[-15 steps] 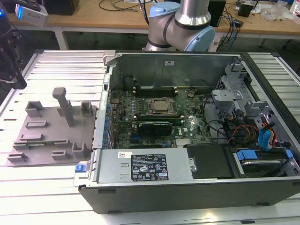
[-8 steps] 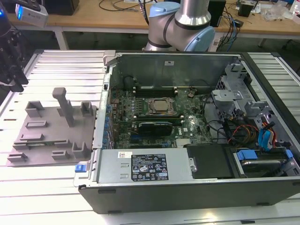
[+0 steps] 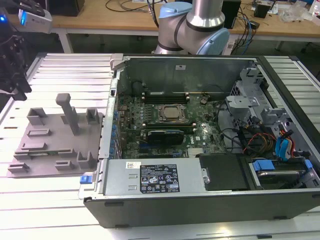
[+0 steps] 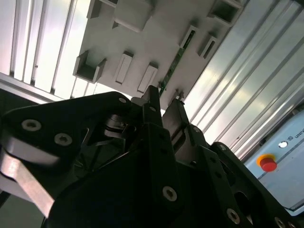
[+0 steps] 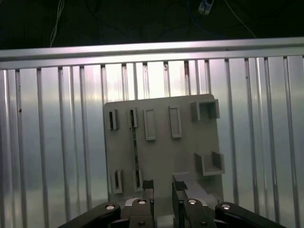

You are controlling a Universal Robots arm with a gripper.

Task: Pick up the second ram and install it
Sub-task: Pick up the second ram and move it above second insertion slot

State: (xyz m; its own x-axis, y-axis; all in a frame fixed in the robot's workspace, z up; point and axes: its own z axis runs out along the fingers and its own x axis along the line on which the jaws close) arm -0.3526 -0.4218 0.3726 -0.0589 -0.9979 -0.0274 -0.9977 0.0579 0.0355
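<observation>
Your gripper (image 5: pixel 164 187) hung over the grey tray (image 5: pixel 161 166) with its two fingers spread. There was a clear gap between them, and they held nothing. The second ram (image 5: pixel 134 152) stood on edge in the tray's narrow slots, a thin green stick running along one side of the tray. In the second wrist view the ram (image 4: pixel 176 59) lay just beyond the fingertips (image 4: pixel 152 97), untouched by them. In the first wrist view the gap between the fingers sat beside the ram's line rather than over it. The tray rested on the ribbed metal bench (image 3: pixel 60 200). In the exterior view it lay at the exterior view's left of the open computer case (image 3: pixel 200 200), close beside its wall. Inside the case the motherboard (image 3: pixel 132 142) lay exposed, with the CPU socket (image 3: pixel 171 113) near its middle.
</observation>
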